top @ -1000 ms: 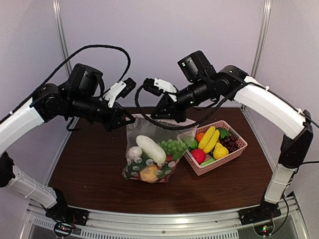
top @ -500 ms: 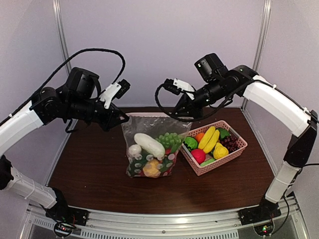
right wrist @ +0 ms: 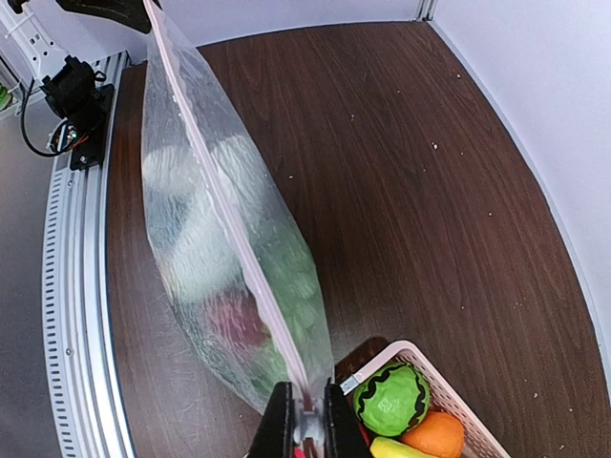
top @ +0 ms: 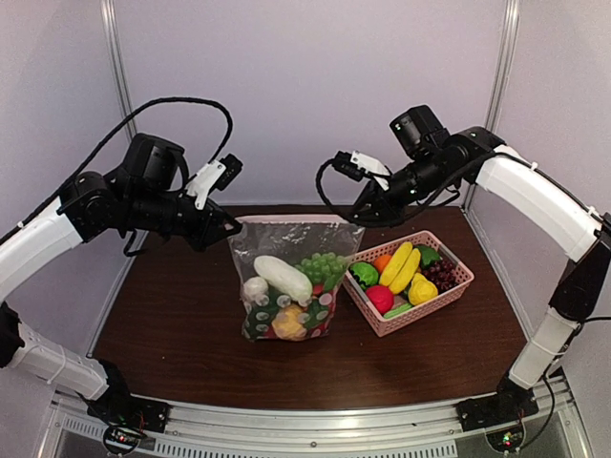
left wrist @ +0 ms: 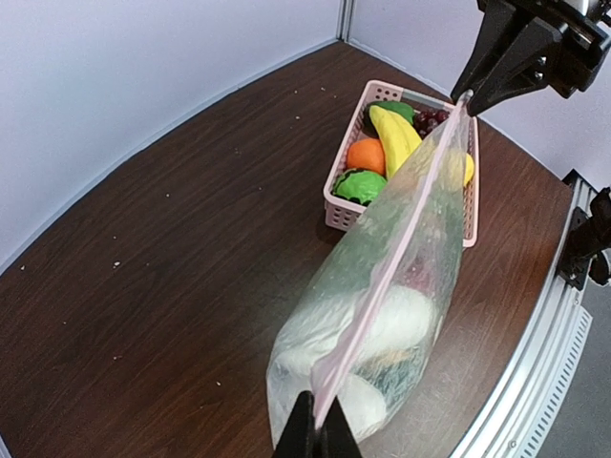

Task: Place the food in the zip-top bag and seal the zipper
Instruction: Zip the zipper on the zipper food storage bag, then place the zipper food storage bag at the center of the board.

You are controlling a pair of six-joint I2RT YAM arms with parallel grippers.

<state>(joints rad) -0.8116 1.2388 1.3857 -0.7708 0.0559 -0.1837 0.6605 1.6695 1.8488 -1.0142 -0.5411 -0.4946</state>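
zipper (top: 296,220) stretched taut, pinched at each end
left tool (top: 232,228) pinches the zipper's left end, right tool (top: 361,218) its right end; long axis runs straight between them.

Left gripper (left wrist: 318,431), right gripper (right wrist: 305,420): seemingly clamped

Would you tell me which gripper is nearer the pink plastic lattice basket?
Right: the right gripper pinches a corner of the clear bag beside the basket; the left gripper holds the far corner.
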